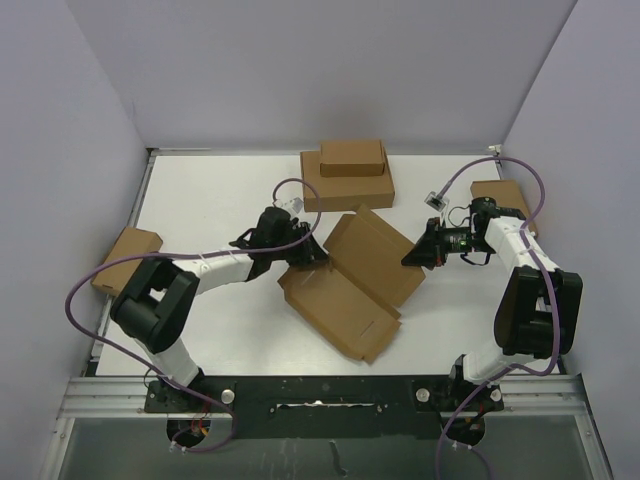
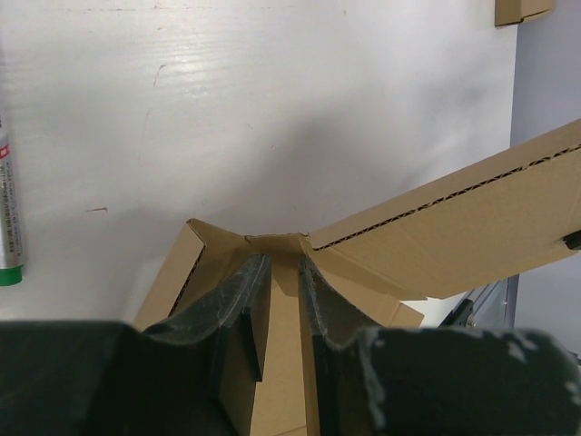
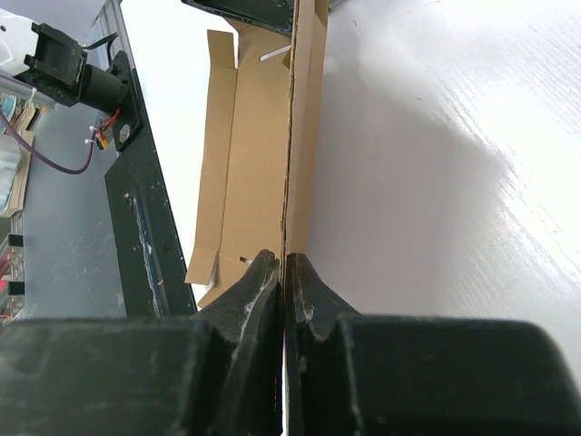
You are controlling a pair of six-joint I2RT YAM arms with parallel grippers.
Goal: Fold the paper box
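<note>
The paper box [image 1: 340, 305] lies half folded in the middle of the white table, its base flat and its lid panel [image 1: 378, 255] raised at a slant. My left gripper [image 1: 300, 255] is at the box's far left corner; in the left wrist view it [image 2: 283, 263] is partly open around a strip of cardboard wall, with the lid [image 2: 454, 227] rising to the right. My right gripper [image 1: 412, 257] is at the lid's right edge. In the right wrist view it [image 3: 283, 259] is shut on the thin edge of the paper box [image 3: 259, 154], which stands upright away from the fingers.
A wide brown box [image 1: 347, 185] with a smaller box [image 1: 352, 157] on top stands at the back. Another brown box [image 1: 127, 258] sits at the table's left edge and one [image 1: 500, 195] at the right, behind my right arm. A white marker pen lies near my left gripper.
</note>
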